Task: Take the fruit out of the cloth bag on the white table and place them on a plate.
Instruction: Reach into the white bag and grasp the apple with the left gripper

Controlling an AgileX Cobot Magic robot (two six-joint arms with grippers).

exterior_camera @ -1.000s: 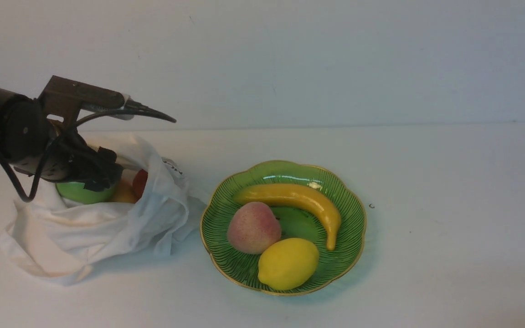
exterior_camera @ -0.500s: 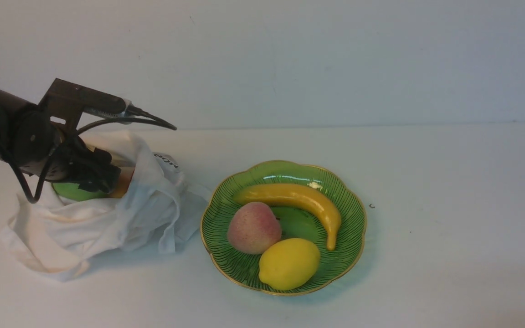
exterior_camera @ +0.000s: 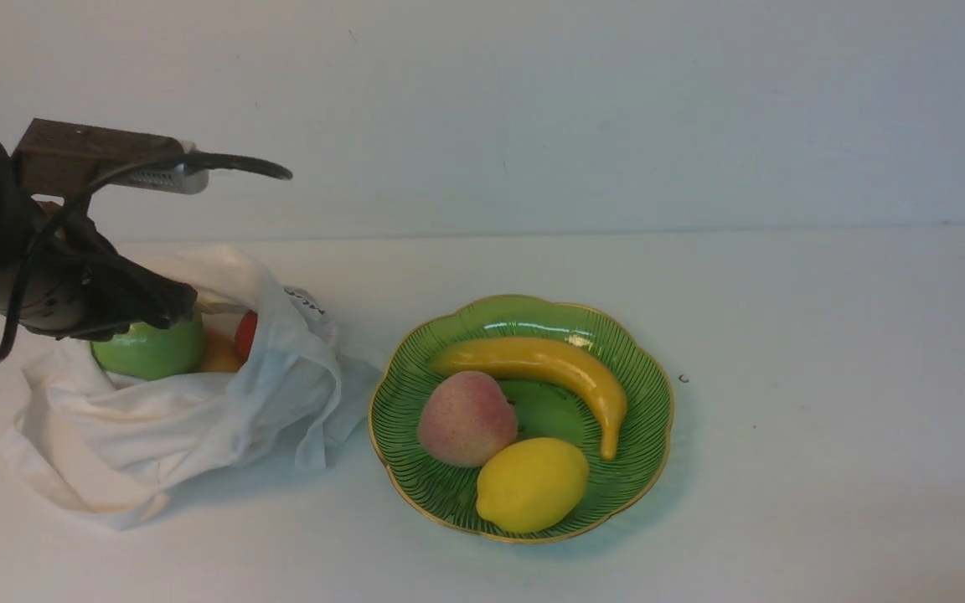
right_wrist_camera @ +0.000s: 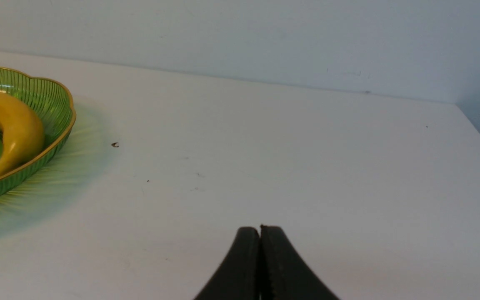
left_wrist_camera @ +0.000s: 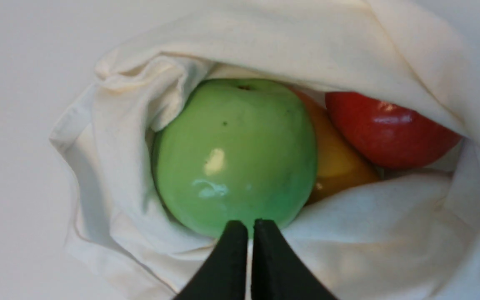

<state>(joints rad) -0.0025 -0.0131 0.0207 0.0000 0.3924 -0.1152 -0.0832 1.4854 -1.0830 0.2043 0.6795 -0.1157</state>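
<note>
Clenched on nothing, the left gripper [left_wrist_camera: 250, 223] is hovering just beside the green apple [left_wrist_camera: 233, 154], which is lying in the cloth bag [exterior_camera: 156, 419] on the left of the white table [exterior_camera: 784, 419], so pushing in like this is risking shoving it deeper or snagging fabric.

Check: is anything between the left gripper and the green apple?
Nothing visible: the green apple lies bare in the open cloth bag, just ahead of the left gripper, whose jaws are shut.

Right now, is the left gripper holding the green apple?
No, the left gripper is shut with nothing between its tips, and the green apple lies loose in the cloth bag.
</note>
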